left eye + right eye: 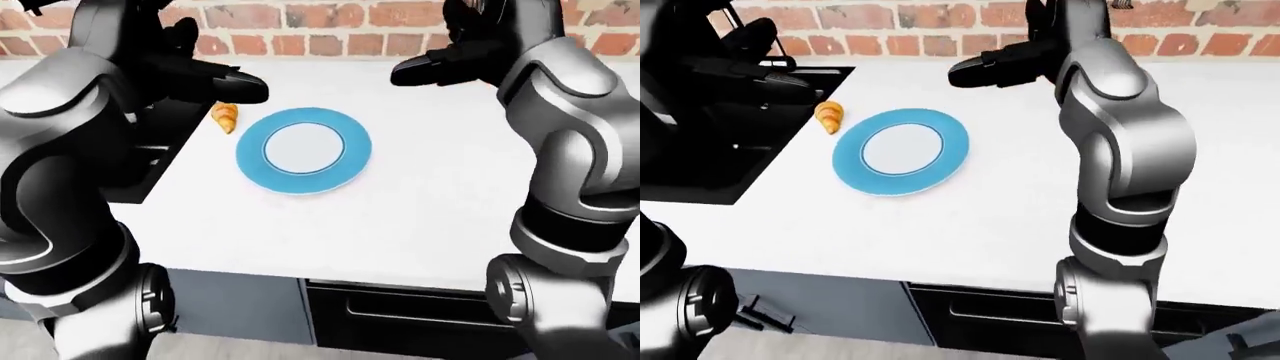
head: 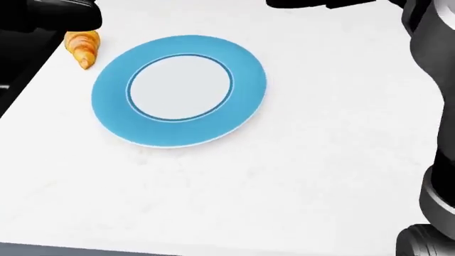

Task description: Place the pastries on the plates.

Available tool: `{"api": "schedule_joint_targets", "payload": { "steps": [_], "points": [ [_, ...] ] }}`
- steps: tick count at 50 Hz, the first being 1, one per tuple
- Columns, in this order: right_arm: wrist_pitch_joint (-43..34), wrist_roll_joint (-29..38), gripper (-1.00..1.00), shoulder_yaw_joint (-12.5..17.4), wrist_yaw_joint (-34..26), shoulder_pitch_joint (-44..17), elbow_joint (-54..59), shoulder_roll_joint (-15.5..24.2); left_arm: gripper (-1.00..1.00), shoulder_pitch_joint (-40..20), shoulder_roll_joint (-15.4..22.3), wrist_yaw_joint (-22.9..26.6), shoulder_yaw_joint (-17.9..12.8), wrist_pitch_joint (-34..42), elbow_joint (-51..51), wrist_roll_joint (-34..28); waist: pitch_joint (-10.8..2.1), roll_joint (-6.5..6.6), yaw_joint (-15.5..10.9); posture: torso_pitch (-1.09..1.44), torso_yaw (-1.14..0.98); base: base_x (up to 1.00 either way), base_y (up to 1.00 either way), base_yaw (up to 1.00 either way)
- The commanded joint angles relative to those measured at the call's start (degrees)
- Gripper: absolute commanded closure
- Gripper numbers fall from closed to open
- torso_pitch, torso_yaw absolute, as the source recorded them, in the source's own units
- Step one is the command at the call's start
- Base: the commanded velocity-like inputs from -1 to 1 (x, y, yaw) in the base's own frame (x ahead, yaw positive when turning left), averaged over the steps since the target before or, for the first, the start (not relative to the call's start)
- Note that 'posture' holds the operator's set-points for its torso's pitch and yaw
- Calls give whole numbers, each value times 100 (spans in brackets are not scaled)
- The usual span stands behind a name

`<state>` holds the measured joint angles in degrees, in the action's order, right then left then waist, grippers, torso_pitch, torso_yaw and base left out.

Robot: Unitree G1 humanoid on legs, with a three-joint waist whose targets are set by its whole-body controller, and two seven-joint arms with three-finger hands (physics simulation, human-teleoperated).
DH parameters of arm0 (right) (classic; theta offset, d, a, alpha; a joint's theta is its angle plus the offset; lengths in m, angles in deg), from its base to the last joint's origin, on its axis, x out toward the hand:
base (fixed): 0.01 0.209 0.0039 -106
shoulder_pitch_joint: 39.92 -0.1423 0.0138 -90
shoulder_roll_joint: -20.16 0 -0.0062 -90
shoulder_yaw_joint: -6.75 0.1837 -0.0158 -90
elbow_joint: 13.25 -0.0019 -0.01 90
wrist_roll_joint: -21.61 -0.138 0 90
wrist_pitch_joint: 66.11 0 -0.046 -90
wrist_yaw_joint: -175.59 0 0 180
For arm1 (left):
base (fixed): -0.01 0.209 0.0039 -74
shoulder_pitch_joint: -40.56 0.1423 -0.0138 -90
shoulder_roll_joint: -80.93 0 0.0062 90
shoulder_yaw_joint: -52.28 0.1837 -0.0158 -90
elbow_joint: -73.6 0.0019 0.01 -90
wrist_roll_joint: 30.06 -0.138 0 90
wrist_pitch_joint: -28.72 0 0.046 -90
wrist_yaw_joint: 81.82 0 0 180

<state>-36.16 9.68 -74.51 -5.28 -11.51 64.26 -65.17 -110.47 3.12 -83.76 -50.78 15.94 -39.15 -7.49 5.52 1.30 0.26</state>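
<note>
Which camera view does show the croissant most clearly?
The head view: the croissant appears largest there, lying on the white counter just left of the blue plate, apart from it. Both eye views show it whole but much smaller, beside the plate, with the left hand close above it.

1. No text, label, brand, number or sign can be read in any of the three views.
2. The plate (image 2: 179,90) shows only a plain blue rim and a pale centre, with no print on it.
3. The tabletop (image 2: 298,176) is bare white, without markings.
4. The brick wall (image 1: 330,30) beyond the tabletop's far edge carries no writing.
</note>
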Motion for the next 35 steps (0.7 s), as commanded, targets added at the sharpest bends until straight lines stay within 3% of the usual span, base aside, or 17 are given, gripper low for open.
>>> {"api": "schedule_joint_targets", "payload": {
  "steps": [1, 2, 3, 4, 8, 11, 12, 13, 14, 16, 20, 23, 24, 28, 29, 31, 35],
  "points": [
    [188, -18, -100, -8, -64, -281, -241, 14, -100, -169, 117, -53, -167, -187, -110, -127, -379, 28, -28, 0, 0, 12, 8, 0],
    [180, -6, -100, -13, -74, -279, -251, 12, -100, -161, 115, -47, -168, -192, -112, -132, -322, 96, -15, 0, 0, 29, 14, 0],
    [204, 9, -100, -3, -74, -268, -243, -2, -100, -141, 99, -40, -176, -205, -120, -131, -200, 87, -6, 0, 0, 37, 20, 0],
    [238, 19, -100, 3, -79, -244, -240, -14, -100, -107, 98, -25, -152, -297, -64, -158, -186, 30, -1, 0, 0, 37, 20, 0],
    [299, 23, -100, 38, -77, -232, -223, -42, -100, -155, 88, -32, -166, -184, -136, -160, -345, -59, 18, 0, 0, 37, 20, 0],
    [243, -20, -100, 100, -35, -247, -236, -53, -100, -166, 81, -22, -166, -189, -138, -169, -225, 111, 75, 0, 0, 27, 13, 0],
    [224, -40, -100, 101, -21, -249, -252, -56, -100, -169, 75, -21, -170, -181, -149, -166, -414, 348, 93, 0, 0, 0, 0, 0],
    [227, -51, -100, 98, -9, -244, -256, -54, -100, -149, 72, -10, -150, -249, -102, -184, -409, 317, 96, 0, 0, 0, 0, 0],
    [226, -65, -100, 102, 3, -247, -255, -53, -100, -144, 73, -3, -143, -262, -92, -191, -263, 234, 66, 0, 0, 0, 0, 0],
    [258, -84, -100, 91, -5, -217, -254, -36, -100, -161, 75, 3, -127, -277, -61, -209, -247, 179, 58, 0, 0, 0, 0, 0],
    [241, -147, -100, 136, 13, -238, -261, 9, -100, -228, 41, -11, -112, -142, -152, -211, -219, -256, 12, 0, 0, 0, 0, 0],
    [169, -215, -100, 157, 53, -254, -259, 31, -100, -271, 53, 16, -96, -158, -107, -237, -270, -182, -24, 0, 0, 0, 0, 0],
    [163, -229, -100, 150, 58, -248, -261, 37, -100, -290, 55, 21, -96, -152, -98, -244, -469, -133, -36, 0, 0, 9, 0, 0],
    [147, -274, -100, 140, 81, -259, -281, 61, -100, -408, 38, 15, -96, -33, -128, -249, -321, -3, -25, 0, 0, 21, -4, 0],
    [143, -280, -100, 140, 86, -251, -274, 69, -100, -459, 15, -4, -119, 58, -183, -232, -163, -43, -16, 0, 0, 0, 0, 0],
    [124, -306, -100, 171, 103, -280, -272, 90, -100, -434, -6, 1, -77, -4, -155, -253, -406, 3, -4, 0, 0, 0, 0, 0],
    [127, -360, -100, 236, 138, -261, -269, 185, -100, -403, -114, -37, 3, -29, -184, -306, -388, -3, 41, 0, 0, 0, 0, 0]
  ]
}}
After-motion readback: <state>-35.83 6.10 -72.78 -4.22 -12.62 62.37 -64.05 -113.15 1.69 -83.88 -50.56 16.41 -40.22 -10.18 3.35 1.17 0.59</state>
